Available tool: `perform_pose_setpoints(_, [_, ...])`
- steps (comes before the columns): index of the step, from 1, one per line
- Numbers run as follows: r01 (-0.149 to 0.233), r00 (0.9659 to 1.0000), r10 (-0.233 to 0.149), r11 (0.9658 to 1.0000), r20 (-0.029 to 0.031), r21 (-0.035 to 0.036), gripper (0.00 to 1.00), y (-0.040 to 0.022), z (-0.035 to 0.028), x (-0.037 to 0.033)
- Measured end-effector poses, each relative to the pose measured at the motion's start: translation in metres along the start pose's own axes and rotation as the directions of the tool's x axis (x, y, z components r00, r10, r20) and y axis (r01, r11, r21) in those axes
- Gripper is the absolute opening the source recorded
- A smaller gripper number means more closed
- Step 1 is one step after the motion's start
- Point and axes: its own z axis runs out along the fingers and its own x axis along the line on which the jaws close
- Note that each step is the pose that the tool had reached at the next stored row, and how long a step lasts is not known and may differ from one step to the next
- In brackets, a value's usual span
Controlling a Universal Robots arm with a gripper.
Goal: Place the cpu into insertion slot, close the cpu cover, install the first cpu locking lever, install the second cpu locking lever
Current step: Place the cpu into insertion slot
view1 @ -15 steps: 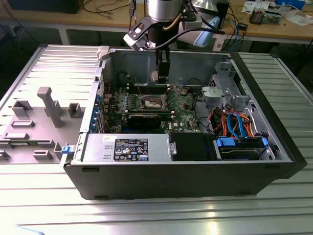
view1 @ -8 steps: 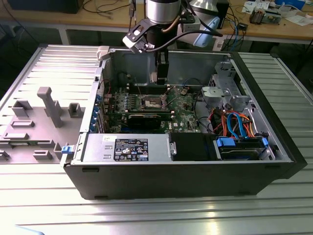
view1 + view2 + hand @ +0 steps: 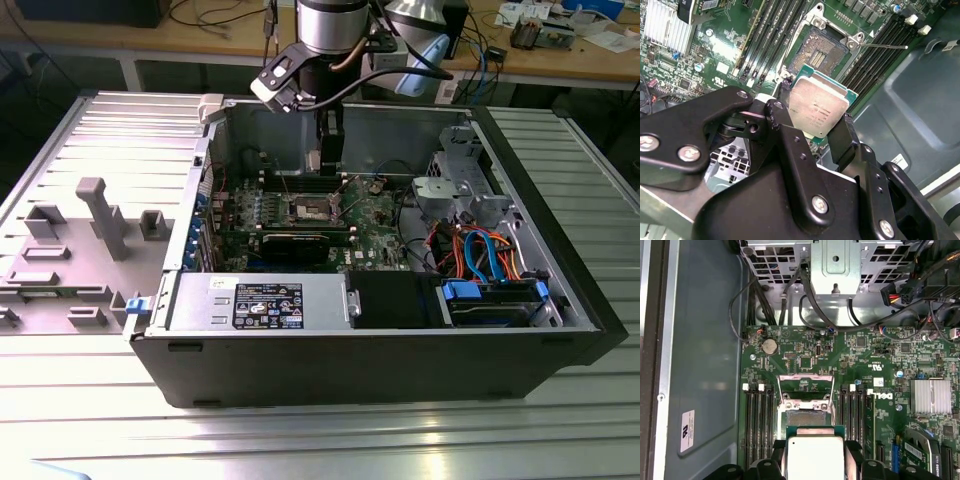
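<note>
We hold the cpu pinched by opposite edges between the fingers, with the insertion slot at six o'clock of the gripper in the exterior view; we judge it light, stiff and fragile underneath.

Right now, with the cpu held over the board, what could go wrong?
The gripper holds the cpu by two edges near the slot; a slip could drop it onto the exposed contacts or the board. The cover stands raised beside the slot, so the fingers might catch it on the way down.
</note>
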Motion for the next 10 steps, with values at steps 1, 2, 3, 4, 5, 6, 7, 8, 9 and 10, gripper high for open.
perform_pose_setpoints(1, [0.000, 1.0000, 0.000, 1.0000, 0.0002, 0.0001, 0.55, 0.0000, 0.0000, 0.0000])
perform_pose_setpoints(2, [0.000, 1.0000, 0.000, 1.0000, 0.0000, 0.0000, 0.55, 0.0000, 0.0002, 0.0000])
perform_pose_setpoints(3, [0.000, 1.0000, 0.000, 1.0000, 0.0000, 0.0000, 0.55, 0.0000, 0.0003, 0.0000])
perform_pose_setpoints(4, [0.000, 1.0000, 0.000, 1.0000, 0.0000, 0.0000, 0.55, 0.0000, 0.0003, 0.0000])
perform_pose_setpoints(5, [0.000, 1.0000, 0.000, 1.0000, 0.0000, 0.0000, 0.55, 0.0000, 0.0003, 0.0000])
perform_pose_setpoints(6, [0.000, 1.0000, 0.000, 1.0000, 0.0000, 0.0000, 0.55, 0.0000, 0.0003, 0.0000])
perform_pose_setpoints(7, [0.000, 1.0000, 0.000, 1.0000, 0.0000, 0.0000, 0.55, 0.0000, 0.0004, 0.0000])
perform_pose_setpoints(8, [0.000, 1.0000, 0.000, 1.0000, 0.0000, 0.0000, 0.55, 0.0000, 0.0004, 0.0000])
perform_pose_setpoints(9, [0.000, 1.0000, 0.000, 1.0000, 0.0000, 0.0000, 0.55, 0.0000, 0.0004, 0.0000])
perform_pose_setpoints(10, [0.000, 1.0000, 0.000, 1.0000, 0.0000, -0.0001, 0.55, 0.0000, 0.0004, 0.0000])
